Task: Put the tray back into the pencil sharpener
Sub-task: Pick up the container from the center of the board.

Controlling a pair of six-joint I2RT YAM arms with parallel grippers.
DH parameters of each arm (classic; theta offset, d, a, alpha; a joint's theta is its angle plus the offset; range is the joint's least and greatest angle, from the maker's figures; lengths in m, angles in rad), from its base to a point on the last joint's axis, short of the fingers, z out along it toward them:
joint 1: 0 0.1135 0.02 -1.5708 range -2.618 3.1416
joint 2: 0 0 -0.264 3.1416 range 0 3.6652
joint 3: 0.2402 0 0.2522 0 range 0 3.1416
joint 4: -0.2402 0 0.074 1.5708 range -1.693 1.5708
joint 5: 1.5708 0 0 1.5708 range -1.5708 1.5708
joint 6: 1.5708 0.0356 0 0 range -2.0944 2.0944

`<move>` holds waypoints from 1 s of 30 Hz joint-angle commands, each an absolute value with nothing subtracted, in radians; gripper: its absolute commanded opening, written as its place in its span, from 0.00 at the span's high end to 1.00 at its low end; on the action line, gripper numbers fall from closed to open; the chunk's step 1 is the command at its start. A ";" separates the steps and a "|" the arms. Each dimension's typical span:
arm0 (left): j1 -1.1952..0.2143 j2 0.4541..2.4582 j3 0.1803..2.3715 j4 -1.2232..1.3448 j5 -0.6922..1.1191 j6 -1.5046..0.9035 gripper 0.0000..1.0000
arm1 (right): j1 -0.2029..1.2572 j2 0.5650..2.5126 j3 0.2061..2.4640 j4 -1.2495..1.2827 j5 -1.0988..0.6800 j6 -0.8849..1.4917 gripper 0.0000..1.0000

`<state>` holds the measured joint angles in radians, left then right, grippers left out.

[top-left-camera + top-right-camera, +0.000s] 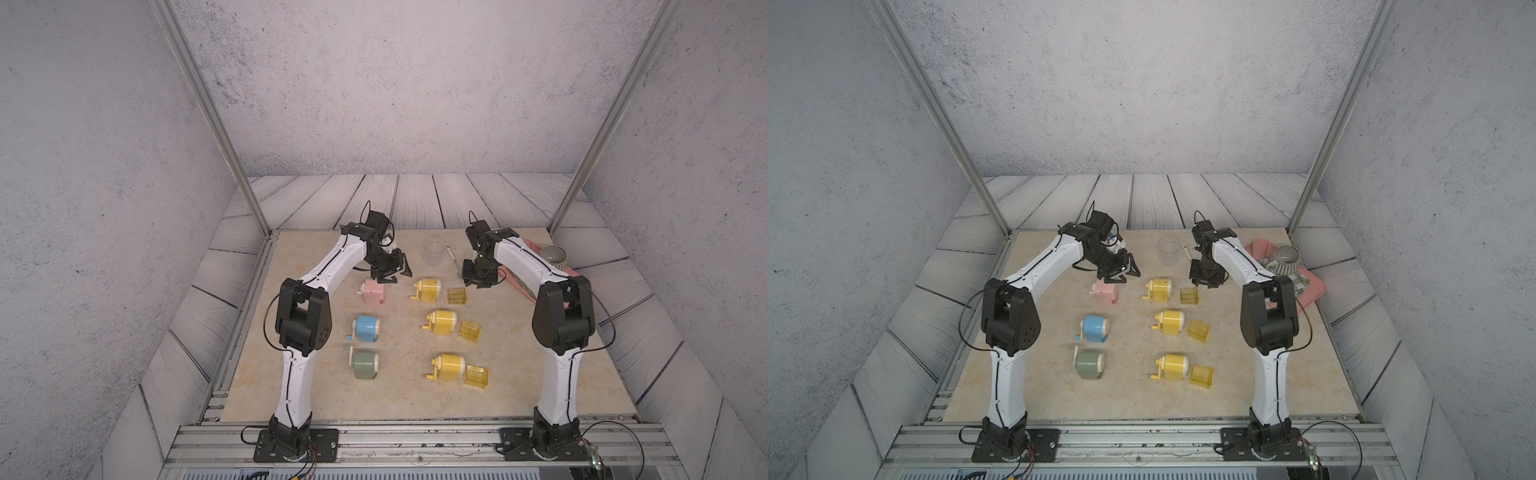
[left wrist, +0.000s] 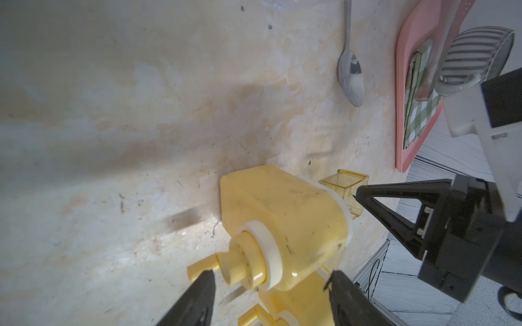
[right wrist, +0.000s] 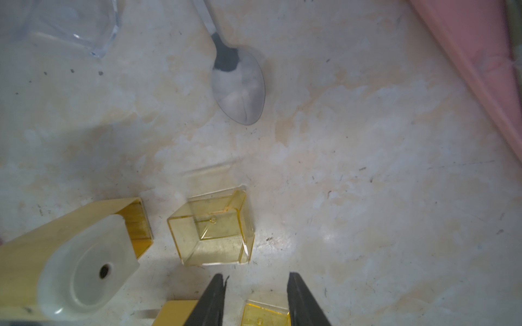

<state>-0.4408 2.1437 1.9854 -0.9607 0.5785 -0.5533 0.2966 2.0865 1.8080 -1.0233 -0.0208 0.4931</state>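
The right pincer [image 3: 257, 275] hung part open and empty. Just ahead of its tips sat the yellow tray [image 3: 211, 228], mouth up on the bench [image 3: 367, 197]. Beside the tray, the yellow sharpener [image 3: 70, 254] turned its empty slot [image 3: 137, 224] toward it. Farther off, past the sharpener, the left pincer [image 1: 397, 274] hovered, likewise part open and empty. The right arm looked the nearer one.

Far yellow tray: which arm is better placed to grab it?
Right. The right claw, open, hangs just beside the far tray. The left claw sits by the pink sharpener, with the yellow sharpener between it and the tray.
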 commanded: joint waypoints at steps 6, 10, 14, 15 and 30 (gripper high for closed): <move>-0.444 2.167 2.001 -0.976 0.577 -0.539 0.41 | 0.296 2.181 1.870 -1.031 -0.103 0.440 0.62; -0.445 2.163 1.998 -0.983 0.572 -0.540 0.41 | 0.296 2.194 1.860 -1.032 -0.102 0.441 0.62; -0.444 2.163 1.997 -0.985 0.569 -0.543 0.41 | 0.295 2.195 1.848 -1.027 -0.094 0.436 0.63; -0.445 2.164 1.998 -0.986 0.570 -0.545 0.41 | 0.296 2.197 1.847 -1.028 -0.091 0.435 0.65; -0.445 2.168 2.002 -0.986 0.559 -0.554 0.42 | 0.288 2.220 1.830 -1.047 -0.085 0.434 0.77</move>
<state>-0.4408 2.1479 1.9888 -0.9680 0.5686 -0.5556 0.2916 2.1975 1.8435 -1.0206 -0.0921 0.4397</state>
